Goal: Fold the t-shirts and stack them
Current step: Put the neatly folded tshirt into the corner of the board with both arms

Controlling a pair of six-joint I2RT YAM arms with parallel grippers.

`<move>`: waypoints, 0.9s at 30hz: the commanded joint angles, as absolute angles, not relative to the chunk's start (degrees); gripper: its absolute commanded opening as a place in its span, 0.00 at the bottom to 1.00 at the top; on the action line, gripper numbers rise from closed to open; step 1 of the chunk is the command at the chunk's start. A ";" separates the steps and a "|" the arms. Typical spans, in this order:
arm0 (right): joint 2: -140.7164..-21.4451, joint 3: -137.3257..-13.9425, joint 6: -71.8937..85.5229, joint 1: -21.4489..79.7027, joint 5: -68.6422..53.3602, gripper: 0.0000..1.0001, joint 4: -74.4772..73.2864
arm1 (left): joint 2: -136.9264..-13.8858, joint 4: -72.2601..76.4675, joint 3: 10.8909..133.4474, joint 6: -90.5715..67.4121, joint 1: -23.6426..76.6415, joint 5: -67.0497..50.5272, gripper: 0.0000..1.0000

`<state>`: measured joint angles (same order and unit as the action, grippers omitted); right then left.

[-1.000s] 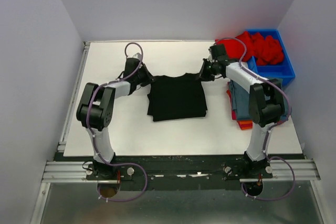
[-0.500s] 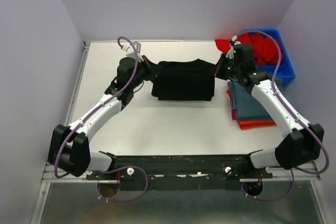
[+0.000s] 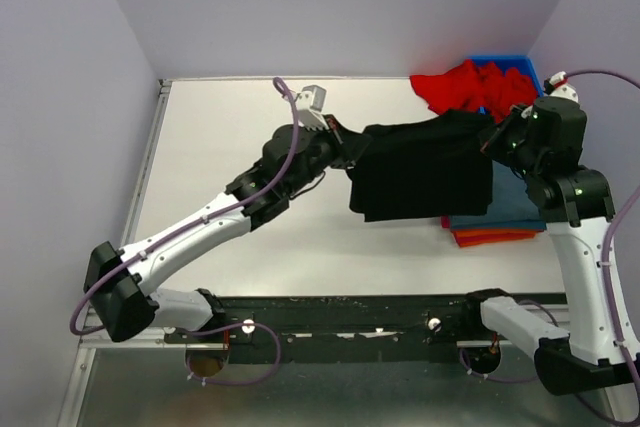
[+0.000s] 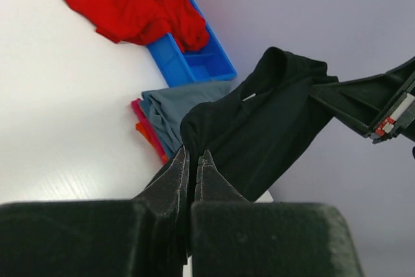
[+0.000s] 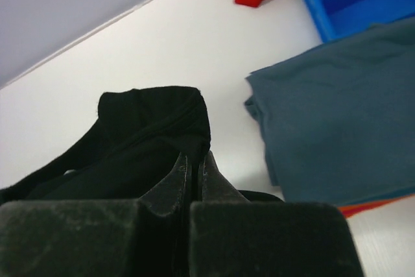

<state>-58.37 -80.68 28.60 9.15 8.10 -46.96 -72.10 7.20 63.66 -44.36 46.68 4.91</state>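
**Q:** Over the right half of the table (image 3: pixel 230 147), what do the grippers hold?

**A:** The left gripper (image 3: pixel 345 143) is pinched tight on the left top edge of the black t-shirt (image 3: pixel 420 172). The right gripper (image 3: pixel 492 139) is pinched on its right top edge. The shirt hangs folded between them, raised off the table.

**Q:** What lies around it?

**A:** Its right part covers part of a folded slate-blue t-shirt (image 3: pixel 515 199), which is stacked on an orange t-shirt (image 3: pixel 490 238). At the far right, red t-shirts (image 3: pixel 465 87) spill out of a blue bin (image 3: pixel 497 59).
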 commanded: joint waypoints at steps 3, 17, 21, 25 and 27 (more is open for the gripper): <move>-58.01 -83.41 27.33 0.37 24.34 0.01 -54.05 | -81.02 8.00 70.56 -44.56 56.41 15.20 0.00; -62.92 -83.32 22.76 -23.11 19.25 0.01 -51.77 | -97.37 7.03 86.91 -42.28 68.03 18.99 0.00; -67.40 -85.51 23.20 -26.80 15.74 0.01 -51.33 | -100.81 4.84 90.87 -41.49 68.03 18.63 0.00; -70.22 -87.10 23.03 -29.00 14.59 0.01 -49.93 | -103.44 4.31 93.77 -42.01 68.03 18.20 0.00; -71.89 -88.76 22.68 -29.35 14.85 0.01 -49.83 | -105.02 3.61 95.27 -42.80 68.03 17.58 0.00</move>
